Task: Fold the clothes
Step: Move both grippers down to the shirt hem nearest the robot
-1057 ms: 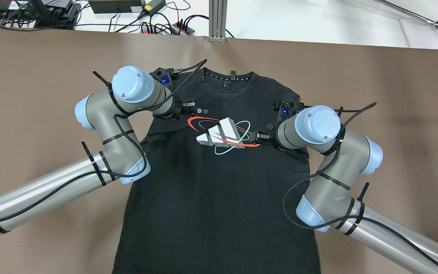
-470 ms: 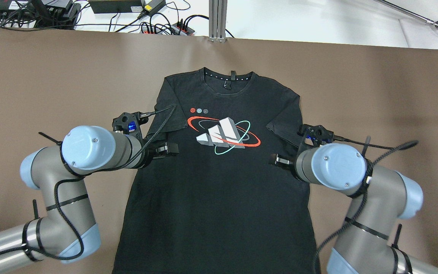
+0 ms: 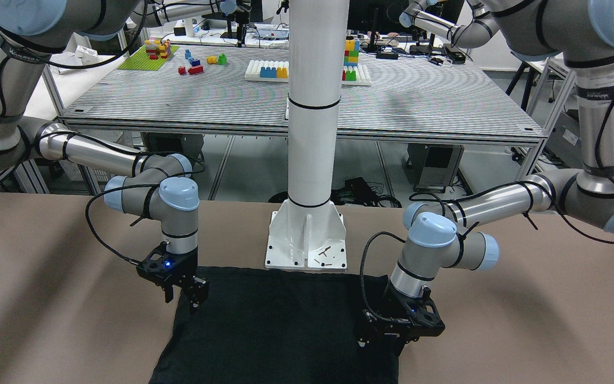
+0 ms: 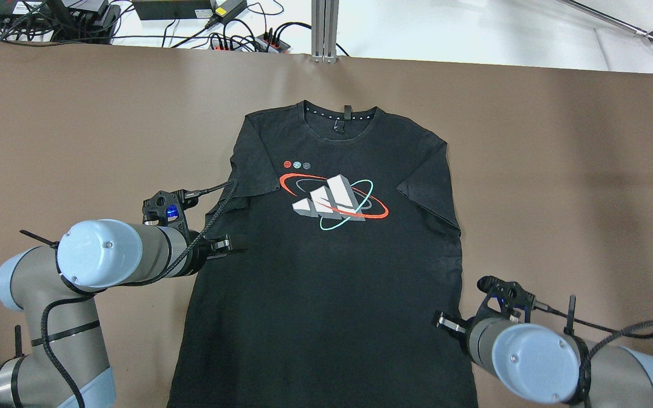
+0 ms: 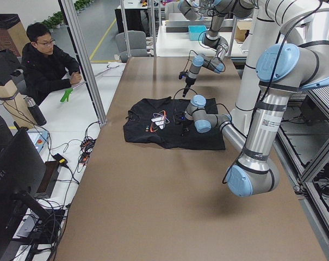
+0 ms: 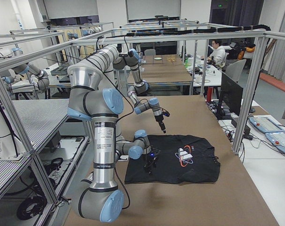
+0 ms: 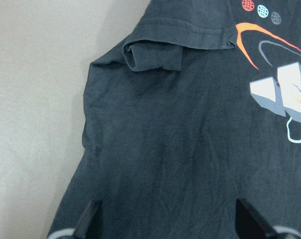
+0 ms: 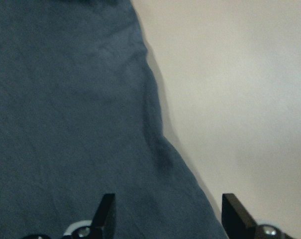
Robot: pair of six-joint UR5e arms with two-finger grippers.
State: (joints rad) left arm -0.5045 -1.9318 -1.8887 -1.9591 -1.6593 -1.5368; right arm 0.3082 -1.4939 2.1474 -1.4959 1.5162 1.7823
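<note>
left gripper: jaws wide apart, nothing between them. Sits over the T-shirt, just inside its left edge and a little below the sleeve. Contact with the fabric: none.
left fingers: in the wrist view both tips frame plain black cloth. Shirt edge and bare table lie off to one side.
sleeve: short, lying in against the body, hem bunched into a small fold.
T-shirt: black, spread flat and face-up mid-table. Collar is at the end far from the robot; the hem end is nearest the robot and cut off by the overhead frame.
print: white bars with red and teal rings on the chest, three small dots above it.
pillar: white. Its base plate is just beside the hem end, roughly centred on it. The shirt is wider than the plate.
right gripper: jaws wide apart, holding nothing. At the shirt's right edge near the hem, well apart from the left gripper.
right fingers: in the wrist view the shirt's edge runs between them, one tip over cloth and the other over bare table.
</note>
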